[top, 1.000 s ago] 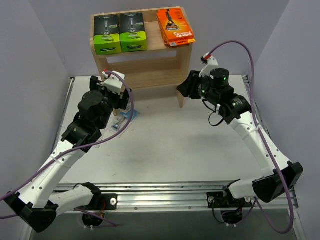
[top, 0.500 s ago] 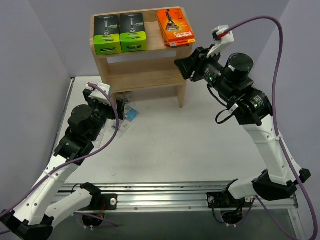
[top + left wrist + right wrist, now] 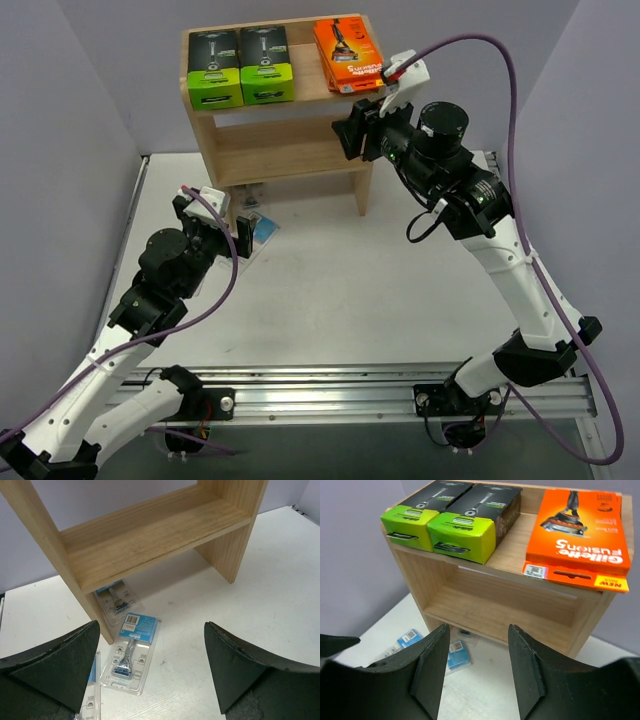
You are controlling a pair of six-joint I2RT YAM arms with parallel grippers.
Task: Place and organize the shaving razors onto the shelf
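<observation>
Overhead view: the shelf [image 3: 290, 150] stands at the far edge of the desk [image 3: 400, 300], left of centre. Its top tier carries two green boxes [image 3: 215, 68] side by side on the left and the orange boxes [image 3: 350, 52] stacked on the right. The blister packs [image 3: 262, 229] lie flat on the desk beside the shelf's left leg, toward the far left corner. The left tool [image 3: 225, 225] hangs over them, jaws wide apart and empty. The right tool [image 3: 352, 132] is raised beside the shelf's right panel, just below the orange boxes. Left wrist view: the middle pack [image 3: 131, 652] lies between the spread jaws, slightly askew. A second pack [image 3: 116, 601] sits half under the lowest board, and a third pack [image 3: 91, 692] is partly hidden by the left finger. The step in hand is judged to be picking up the middle pack. To do it well, turn the wrist square to the card, descend so the fingers straddle its narrow width, and pinch at the raised bubble, since the flat card offers little edge. Keep clear of the leg. Right wrist view: the jaws are apart with nothing between them. The orange boxes jut past the top board's front, so this arm should stay clear of that overhang. The middle tier looks bare and suits the packs.
</observation>
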